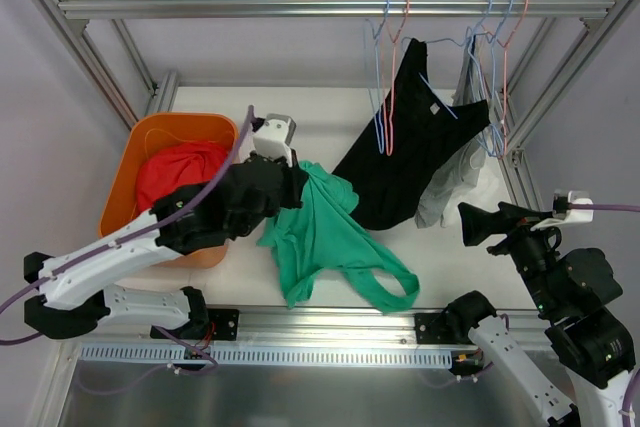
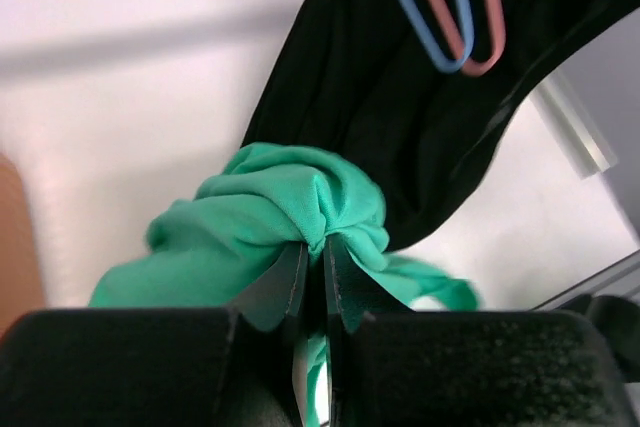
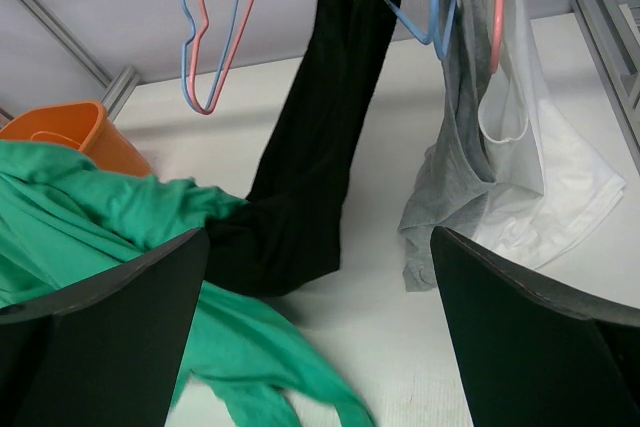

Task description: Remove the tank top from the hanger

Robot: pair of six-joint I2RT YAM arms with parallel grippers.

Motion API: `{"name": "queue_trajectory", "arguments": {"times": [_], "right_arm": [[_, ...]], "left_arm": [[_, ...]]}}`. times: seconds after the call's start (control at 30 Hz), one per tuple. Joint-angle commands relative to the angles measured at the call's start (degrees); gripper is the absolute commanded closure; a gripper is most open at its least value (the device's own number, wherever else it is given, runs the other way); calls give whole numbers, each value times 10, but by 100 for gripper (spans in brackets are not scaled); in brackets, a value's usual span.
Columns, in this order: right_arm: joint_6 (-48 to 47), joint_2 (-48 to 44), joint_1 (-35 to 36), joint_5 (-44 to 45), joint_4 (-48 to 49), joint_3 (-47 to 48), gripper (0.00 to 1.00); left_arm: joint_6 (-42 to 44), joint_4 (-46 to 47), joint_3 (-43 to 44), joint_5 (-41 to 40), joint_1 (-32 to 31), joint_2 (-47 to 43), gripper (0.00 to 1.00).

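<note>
My left gripper (image 1: 300, 179) is shut on a bunched fold of a green tank top (image 1: 325, 237), seen close in the left wrist view (image 2: 290, 212). The green top is off any hanger and trails down onto the white table. A black tank top (image 1: 405, 142) hangs from a blue hanger (image 1: 440, 97) on the rail, its lower end resting on the table. Two bare hangers, blue and pink (image 1: 385, 77), hang left of it. My right gripper (image 1: 480, 222) is open and empty at the right, pointing left toward the black top (image 3: 310, 147).
An orange bin (image 1: 165, 182) with a red garment (image 1: 180, 172) stands at the left. A grey top (image 1: 445, 187) and a white top (image 3: 540, 187) hang at the right on more hangers. Aluminium frame posts (image 1: 545, 87) bound the table.
</note>
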Motion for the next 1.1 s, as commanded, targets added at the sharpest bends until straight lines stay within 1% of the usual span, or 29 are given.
{"name": "queue_trajectory", "arguments": {"times": [0.0, 0.1, 0.23, 0.43, 0.6, 0.67, 0.8, 0.83, 0.87, 0.9, 0.97, 1.0, 1.03, 1.07], "right_arm": [[-2, -4, -2, 11, 31, 7, 0], [-2, -2, -1, 11, 33, 6, 1], [-2, -1, -1, 4, 33, 6, 0], [-2, -1, -1, -1, 34, 8, 0], [0, -6, -2, -3, 34, 2, 1], [1, -7, -2, -7, 34, -3, 0], [2, -6, -2, -11, 33, -4, 1], [3, -5, -2, -14, 34, -4, 0], [3, -5, -2, -16, 33, -4, 1], [4, -5, -2, -17, 34, -5, 0], [4, -4, -2, -19, 34, -7, 1], [4, -3, -2, -21, 34, -10, 0], [4, -3, -1, -23, 33, -11, 0], [5, -3, -1, -23, 34, -13, 0]], "left_arm": [[62, -11, 83, -38, -4, -25, 100], [66, -23, 97, -32, -4, -25, 100], [45, -26, 61, -27, -3, -31, 100], [-22, -22, -27, 25, -2, -10, 100], [-94, -15, -114, 44, -3, -1, 100], [-111, 2, -159, 57, -3, -3, 100], [-148, 28, -219, 78, -3, -6, 100], [-155, 29, -235, 82, -3, -6, 92], [-166, 32, -242, 89, -3, -6, 91], [-169, 36, -249, 90, -4, -9, 94], [-181, 37, -266, 91, -4, -15, 94], [-186, 37, -272, 90, -4, -19, 92], [-192, 37, -287, 89, -4, -34, 93], [-200, 38, -296, 83, -4, -41, 100]]}}
